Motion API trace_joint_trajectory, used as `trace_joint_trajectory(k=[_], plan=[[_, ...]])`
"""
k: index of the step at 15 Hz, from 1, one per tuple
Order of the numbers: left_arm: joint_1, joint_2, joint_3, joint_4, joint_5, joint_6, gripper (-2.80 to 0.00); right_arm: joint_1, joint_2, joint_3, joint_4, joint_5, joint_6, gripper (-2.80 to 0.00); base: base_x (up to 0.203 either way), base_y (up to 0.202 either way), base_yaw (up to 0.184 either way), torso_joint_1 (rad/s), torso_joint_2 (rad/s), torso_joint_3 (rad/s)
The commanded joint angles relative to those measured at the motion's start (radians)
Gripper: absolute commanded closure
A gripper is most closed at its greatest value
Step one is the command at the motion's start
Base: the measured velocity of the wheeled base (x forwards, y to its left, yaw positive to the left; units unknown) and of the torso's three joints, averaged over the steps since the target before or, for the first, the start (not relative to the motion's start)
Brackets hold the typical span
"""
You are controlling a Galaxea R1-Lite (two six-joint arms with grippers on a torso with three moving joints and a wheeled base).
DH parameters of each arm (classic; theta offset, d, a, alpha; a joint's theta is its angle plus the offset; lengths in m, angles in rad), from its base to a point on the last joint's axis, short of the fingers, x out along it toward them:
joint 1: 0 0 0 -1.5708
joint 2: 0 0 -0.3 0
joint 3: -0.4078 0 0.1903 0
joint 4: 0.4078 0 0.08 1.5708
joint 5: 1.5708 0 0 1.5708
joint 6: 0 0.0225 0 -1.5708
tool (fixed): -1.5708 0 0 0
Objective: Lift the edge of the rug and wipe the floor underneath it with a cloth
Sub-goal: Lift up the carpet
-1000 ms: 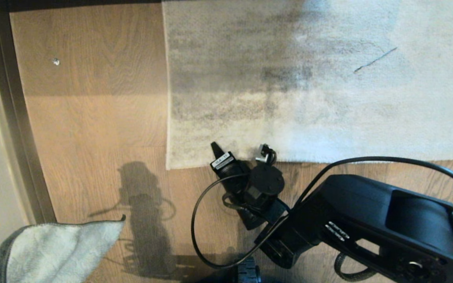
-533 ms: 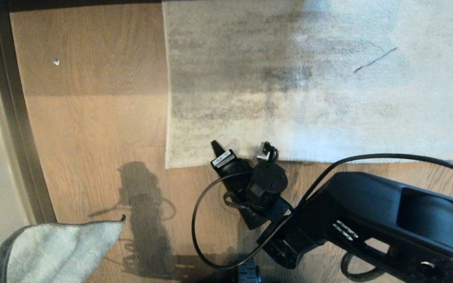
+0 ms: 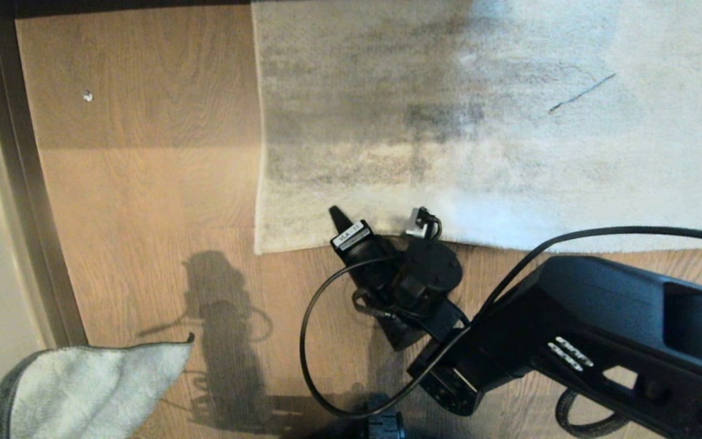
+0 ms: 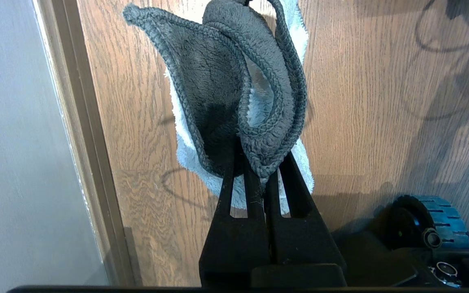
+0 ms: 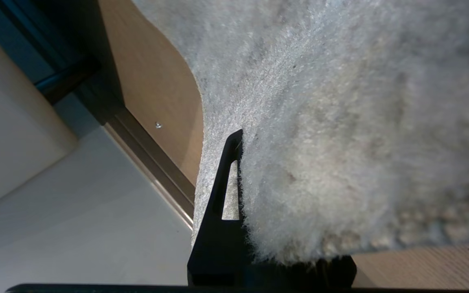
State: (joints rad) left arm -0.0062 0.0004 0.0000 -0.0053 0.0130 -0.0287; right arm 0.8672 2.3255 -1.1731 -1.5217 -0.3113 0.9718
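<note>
The mottled grey-beige rug covers the far right of the wood-grain floor. My right gripper is shut on the rug edge near its front-left corner, one black finger lying on the pile. In the right wrist view the rug edge fills the right gripper, hiding the other finger. My left gripper is parked at the lower left, shut on the blue-grey cloth, which hangs above the floor. In the head view only the cloth shows there.
A dark baseboard strip and pale wall run down the left. A small white speck lies on the bare planks left of the rug. A dark streak marks the rug. My base wheel sits beside the left arm.
My right gripper has shifted away from me and to the right with the rug edge in it, so the rug's front border and corner have drawn back slightly. The left arm and cloth kept still.
</note>
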Motion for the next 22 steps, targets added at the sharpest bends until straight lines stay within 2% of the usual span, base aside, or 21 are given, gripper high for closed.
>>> trace_joint_trajectory(k=[1,6,15,18,22], plan=[[0.0,0.0,0.0,-0.001,0.001,0.0,0.0,-0.002,-0.061,0.028,-0.048,-0.004,0.005,0.0,0.0,0.0,0.0,0.0,0.0,0.0],[0.0,0.0,0.0,0.0,0.001,0.0,0.0,-0.046,-0.112,0.029,-0.048,0.003,0.018,0.0,0.0,0.0,0.0,0.0,0.0,0.0],[0.0,0.0,0.0,0.0,0.001,0.0,0.0,-0.208,-0.158,0.029,-0.048,0.009,0.174,0.0,0.0,0.0,0.0,0.0,0.0,0.0],[0.0,0.0,-0.001,0.001,0.001,0.0,0.0,-0.237,-0.193,0.03,-0.048,0.011,0.227,0.0,0.0,0.0,0.0,0.0,0.0,0.0],[0.0,0.0,0.0,-0.001,0.001,0.0,0.0,-0.237,-0.238,0.034,-0.047,0.045,0.267,0.0,0.0,0.0,0.0,0.0,0.0,0.0]])
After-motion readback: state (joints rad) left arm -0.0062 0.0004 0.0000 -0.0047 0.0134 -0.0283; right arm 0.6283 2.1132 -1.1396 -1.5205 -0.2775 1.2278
